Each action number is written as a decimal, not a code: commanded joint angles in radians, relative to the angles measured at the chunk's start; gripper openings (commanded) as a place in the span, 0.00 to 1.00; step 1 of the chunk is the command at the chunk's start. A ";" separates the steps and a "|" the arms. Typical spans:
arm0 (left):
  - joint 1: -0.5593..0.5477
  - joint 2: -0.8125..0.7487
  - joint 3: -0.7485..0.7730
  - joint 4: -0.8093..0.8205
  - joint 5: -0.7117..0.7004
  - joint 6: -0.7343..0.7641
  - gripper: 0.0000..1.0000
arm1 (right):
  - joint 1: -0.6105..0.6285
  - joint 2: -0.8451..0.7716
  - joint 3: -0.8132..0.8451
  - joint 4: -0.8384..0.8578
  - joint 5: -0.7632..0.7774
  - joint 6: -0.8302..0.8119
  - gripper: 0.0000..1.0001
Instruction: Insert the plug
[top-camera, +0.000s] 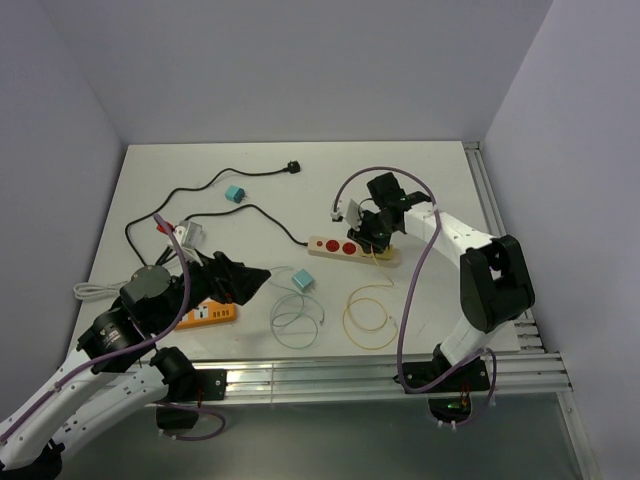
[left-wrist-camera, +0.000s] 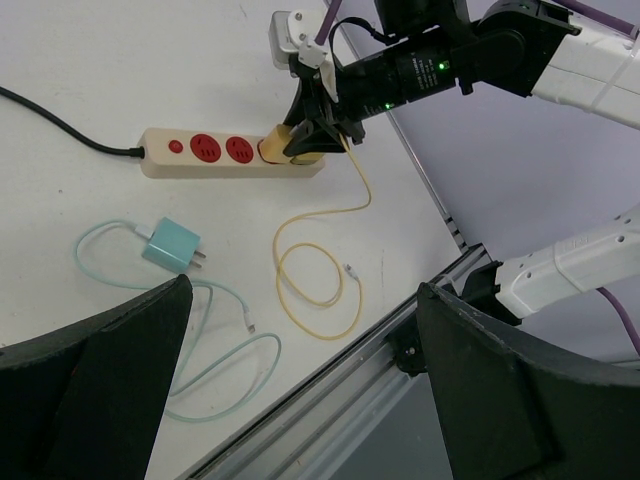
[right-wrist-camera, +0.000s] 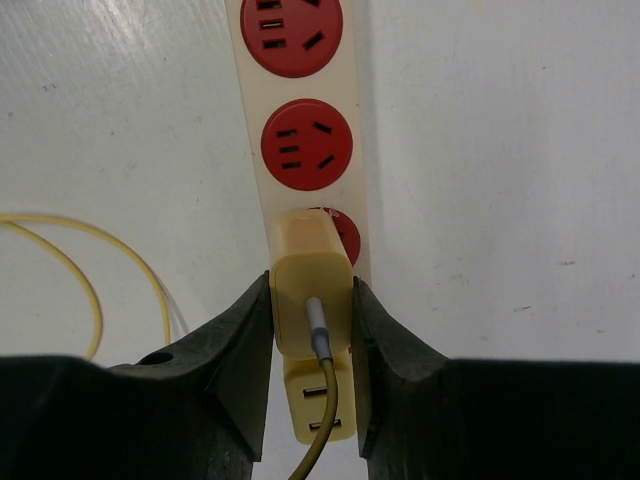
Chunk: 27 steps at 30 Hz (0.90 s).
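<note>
The white table (top-camera: 420, 180) sat inside 3 pale lilac walls (top-camera: 300, 70). At lower centre of its wrist view, the right gripper (right-wrist-camera: 311, 300) pinched the yellow plug (right-wrist-camera: 305, 265) over the 3rd red socket (right-wrist-camera: 345, 232) of the power strip (right-wrist-camera: 300, 150); the overhead view hid that grip. The left gripper (left-wrist-camera: 305, 290) gaped wide.

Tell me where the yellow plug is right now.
The yellow plug sits over the 3rd red socket of the power strip, pinched by the right gripper, right of centre in the top view.
</note>
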 joint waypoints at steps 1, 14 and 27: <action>0.002 -0.008 -0.008 0.034 0.010 0.000 1.00 | 0.023 0.031 -0.036 -0.036 0.043 -0.010 0.00; 0.002 -0.025 -0.008 0.019 0.017 0.000 0.99 | 0.077 0.073 -0.164 -0.059 0.041 0.071 0.00; 0.002 -0.024 -0.014 0.032 0.031 -0.009 0.99 | 0.056 0.088 -0.150 -0.126 -0.033 0.065 0.00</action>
